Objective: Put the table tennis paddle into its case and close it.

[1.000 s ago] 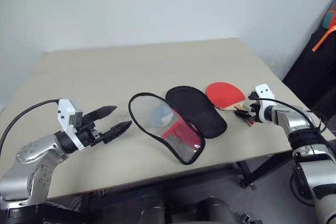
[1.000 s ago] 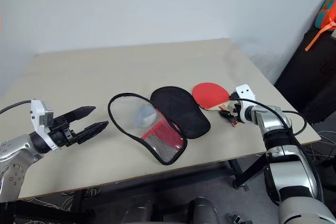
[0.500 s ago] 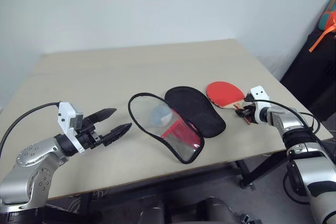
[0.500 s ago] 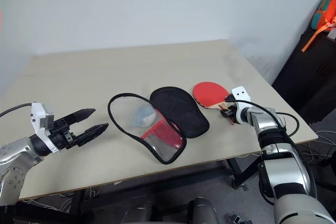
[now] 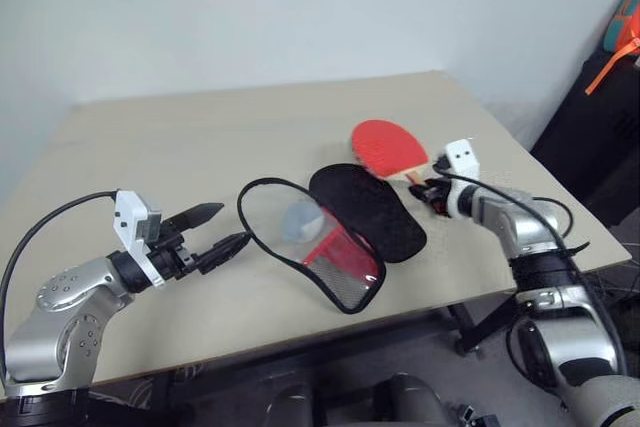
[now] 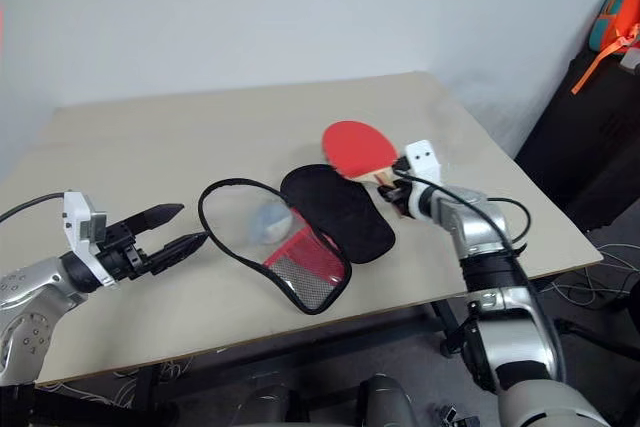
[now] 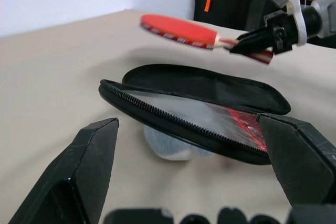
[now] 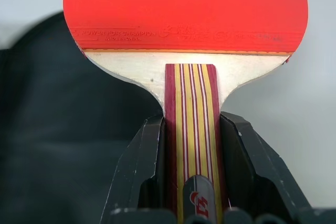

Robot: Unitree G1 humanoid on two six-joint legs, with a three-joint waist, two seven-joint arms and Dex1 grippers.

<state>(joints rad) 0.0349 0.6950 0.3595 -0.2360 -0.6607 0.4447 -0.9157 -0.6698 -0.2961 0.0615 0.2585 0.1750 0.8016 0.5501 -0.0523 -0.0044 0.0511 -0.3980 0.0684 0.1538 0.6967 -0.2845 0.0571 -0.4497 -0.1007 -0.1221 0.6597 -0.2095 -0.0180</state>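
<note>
Beige table (image 5: 200, 147), surface plain. White wall (image 5: 250, 17) behind its far edge. Black object (image 5: 600, 117) with orange strap (image 5: 612, 59) at far right, off the table. Grey-blue lump (image 5: 302, 219) near table centre

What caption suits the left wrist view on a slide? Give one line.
Right gripper holds the table tennis paddle above the open case, seen between the open left gripper's fingers.

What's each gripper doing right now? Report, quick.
Left gripper: open, holding nothing, pointed at the case.
Right gripper: shut on the paddle handle, paddle lifted off the table.
</note>
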